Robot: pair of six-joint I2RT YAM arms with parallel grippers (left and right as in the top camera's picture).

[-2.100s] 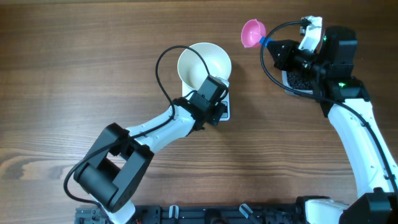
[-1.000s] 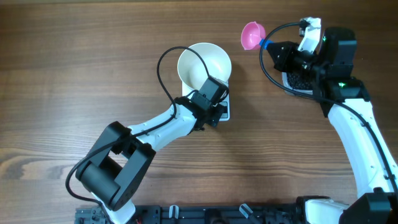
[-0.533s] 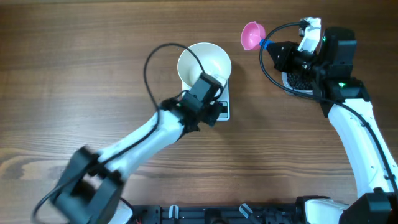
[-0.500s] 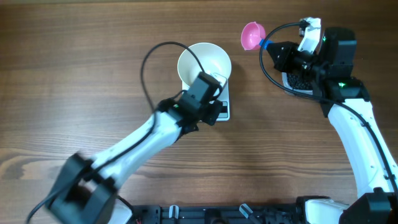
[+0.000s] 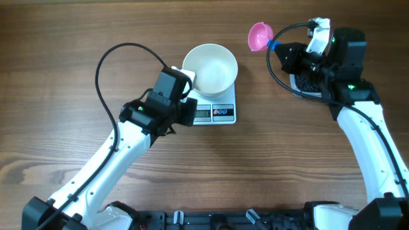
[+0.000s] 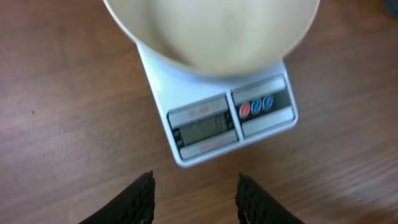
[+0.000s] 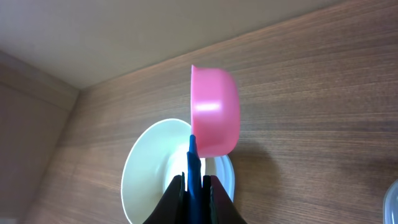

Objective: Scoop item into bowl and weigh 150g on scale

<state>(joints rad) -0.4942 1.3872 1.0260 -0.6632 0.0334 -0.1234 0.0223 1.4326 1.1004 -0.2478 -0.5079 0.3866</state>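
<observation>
White bowl (image 5: pixel 210 69) is seated on the rear of the scale (image 5: pixel 214 113), the display left uncovered. Just beside the scale, the left tool (image 6: pixel 194 202) is held released above the wooden tabletop (image 5: pixel 77 38), nothing between its fingers. Well right of the scale, the right tool (image 7: pixel 195 199) is clenched on the pink scoop (image 7: pixel 214 112) by its blue handle. The item (image 5: pixel 305 82) is partly seen in a tub (image 5: pixel 298 89) beneath that arm.

Round white bowl (image 5: pixel 210 68) sits upright on the white scale (image 5: pixel 217 114); black beads (image 5: pixel 305 82) lie well apart.
</observation>
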